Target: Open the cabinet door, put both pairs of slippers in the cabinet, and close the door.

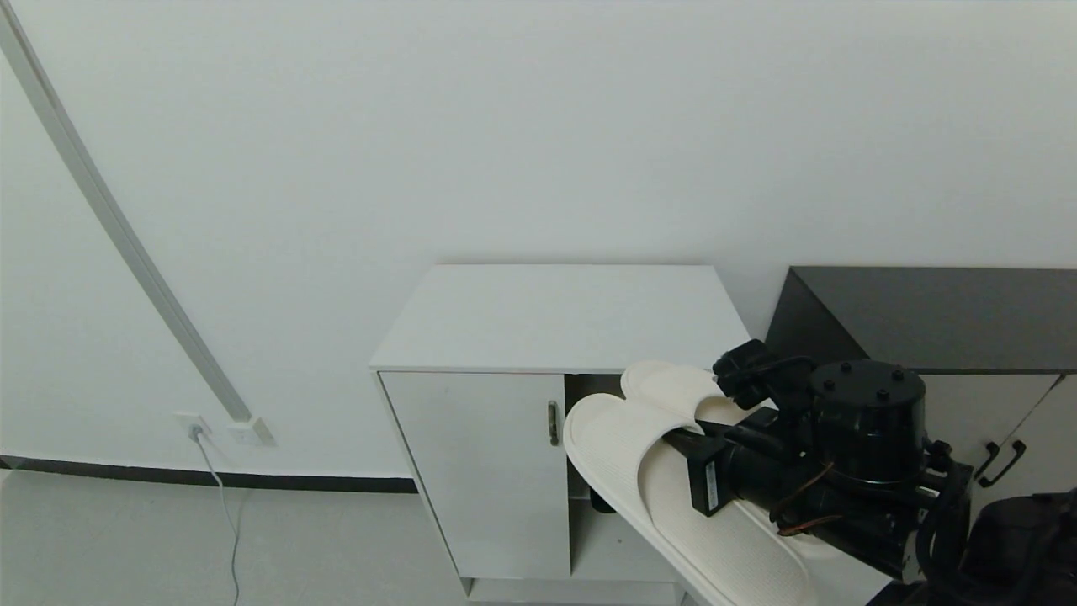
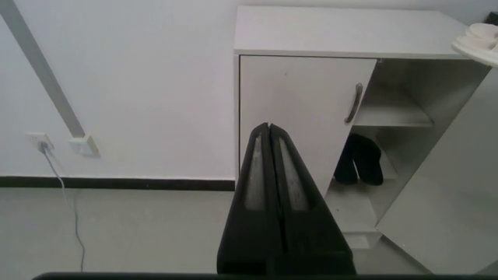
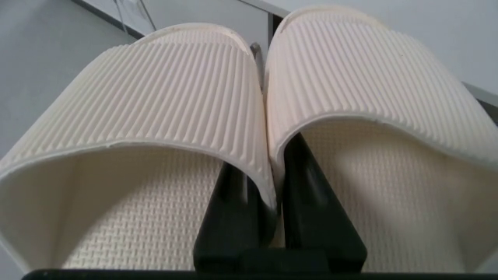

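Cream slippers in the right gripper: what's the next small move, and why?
Probably ease the right gripper forward into the open side of the cabinet: it grips the cream slippers just outside the opening, and the black pair already sits inside.

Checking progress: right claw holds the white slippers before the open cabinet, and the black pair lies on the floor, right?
No: the black pair lies inside the cabinet, as the left wrist view shows; the right claw holds the white slippers.

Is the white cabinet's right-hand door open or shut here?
Open: the white cabinet shows its inner shelf and a dark pair of slippers beside the shut left door.
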Motion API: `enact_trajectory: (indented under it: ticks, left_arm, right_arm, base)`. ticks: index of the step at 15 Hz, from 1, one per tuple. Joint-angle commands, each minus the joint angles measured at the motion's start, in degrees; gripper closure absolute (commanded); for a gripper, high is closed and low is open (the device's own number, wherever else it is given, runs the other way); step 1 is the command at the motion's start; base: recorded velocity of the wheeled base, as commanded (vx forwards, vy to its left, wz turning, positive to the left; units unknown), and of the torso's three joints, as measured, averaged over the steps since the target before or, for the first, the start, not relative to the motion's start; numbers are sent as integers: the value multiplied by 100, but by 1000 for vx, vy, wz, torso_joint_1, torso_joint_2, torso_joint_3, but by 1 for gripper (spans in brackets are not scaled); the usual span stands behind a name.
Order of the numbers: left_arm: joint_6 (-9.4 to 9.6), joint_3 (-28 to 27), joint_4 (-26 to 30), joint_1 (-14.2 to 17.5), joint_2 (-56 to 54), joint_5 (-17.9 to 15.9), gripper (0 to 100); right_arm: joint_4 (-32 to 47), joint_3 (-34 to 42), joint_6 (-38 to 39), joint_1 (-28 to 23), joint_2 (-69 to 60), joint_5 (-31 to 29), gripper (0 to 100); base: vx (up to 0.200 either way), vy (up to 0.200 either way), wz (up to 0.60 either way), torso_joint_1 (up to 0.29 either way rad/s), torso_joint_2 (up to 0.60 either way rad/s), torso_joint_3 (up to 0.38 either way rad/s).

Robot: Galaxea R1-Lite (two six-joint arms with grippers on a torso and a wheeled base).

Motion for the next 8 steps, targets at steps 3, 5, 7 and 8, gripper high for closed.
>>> enact_trajectory:
  ticks: [3,5,7,8]
  left_arm:
    - [57,0,-7,4,-1,-31,100]
    - [57,0,-7,4,-1,-22,100]
    - [57,0,1,4,-1,-31,100]
    - [57,0,1,4,-1,-22,100]
  right_arm:
    - [-2,-5,0,-8,25,1,100]
    - [-2,4,0,-8,25,1,100]
    - [-2,22,-18,-8,25,1,100]
    - [-2,22,-53,0,25,1,100]
  base:
    - [0,0,0,0,0,0]
    - [0,0,0,0,0,0]
    - [0,0,0,0,0,0]
    - [0,0,0,0,0,0]
